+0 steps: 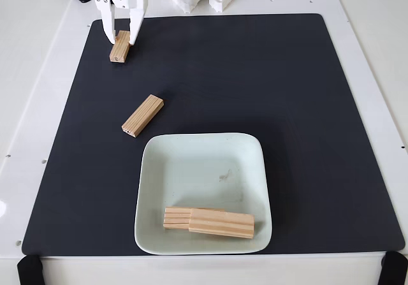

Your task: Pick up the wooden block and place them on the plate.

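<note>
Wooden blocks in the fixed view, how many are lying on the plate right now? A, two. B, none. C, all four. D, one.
A: two wooden blocks lie side by side near the front edge of the plate, one block lies on the black mat beside the plate, and another sits at the mat's far corner between the fingers of the tool.

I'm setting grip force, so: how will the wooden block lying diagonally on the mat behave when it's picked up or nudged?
The diagonal wooden block looks like a rigid bar, so it probably won't flex. It is small, likely light. With flat faces on the black mat, it should slide or pivot rather than roll. Its grooved face may aid grip.
</note>
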